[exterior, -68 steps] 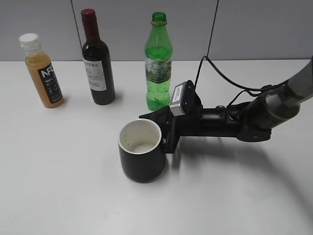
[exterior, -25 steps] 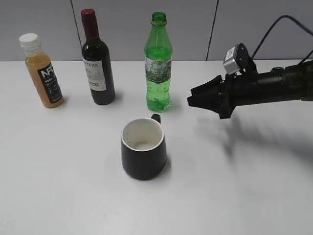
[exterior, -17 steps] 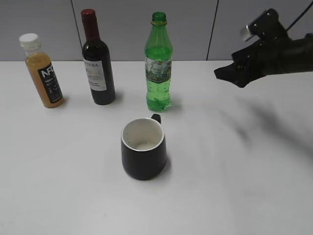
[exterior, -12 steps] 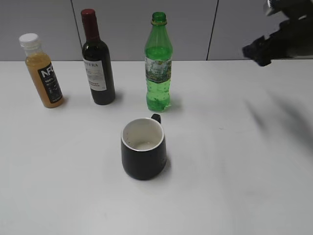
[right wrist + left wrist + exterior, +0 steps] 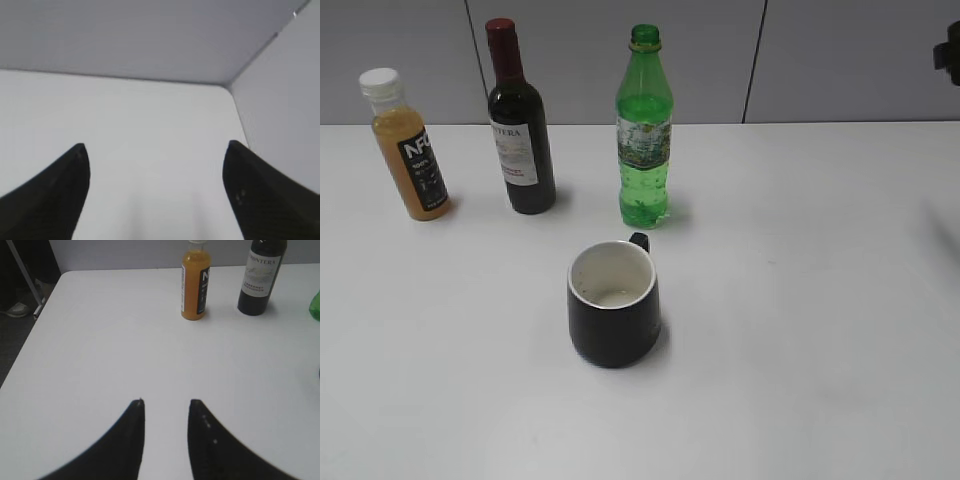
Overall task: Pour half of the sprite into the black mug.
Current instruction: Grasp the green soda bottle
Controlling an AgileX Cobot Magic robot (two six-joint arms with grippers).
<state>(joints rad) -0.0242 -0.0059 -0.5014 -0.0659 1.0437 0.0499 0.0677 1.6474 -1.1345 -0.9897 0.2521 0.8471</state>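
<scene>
Jaws first: on my right wrist feed the right gripper (image 5: pixel 155 190) has its two dark fingers spread wide with nothing between them, and it faces only bare table (image 5: pixel 150 115) and grey wall. In the exterior view just a dark sliver of that arm shows at the upper right edge, well apart from every object, so I judge it still moving away, high and clear, leaving the scene unobstructed.

The left gripper (image 5: pixel 165 412) has its fingers apart too, by a narrower gap, and it is also empty. It hangs above the near left of the table, looking toward the orange juice bottle (image 5: pixel 195 280) and the wine bottle (image 5: pixel 261 277), neither of which I want. A green edge at the far right of that feed is probably the sprite, but it is too cropped to be sure.

The sprite (image 5: pixel 644 130) stands upright at the back of the table, capped as far as I can tell, with liquid filling most of its body. The black mug (image 5: pixel 612 317) sits just in front of it, apart from it, mouth up, handle turned toward the bottle. That spacing suits a short tilt from bottle to mug.

My reading is that no pouring has begun: the bottle is untouched, and the mug shows only a faint residue at the bottom.
</scene>
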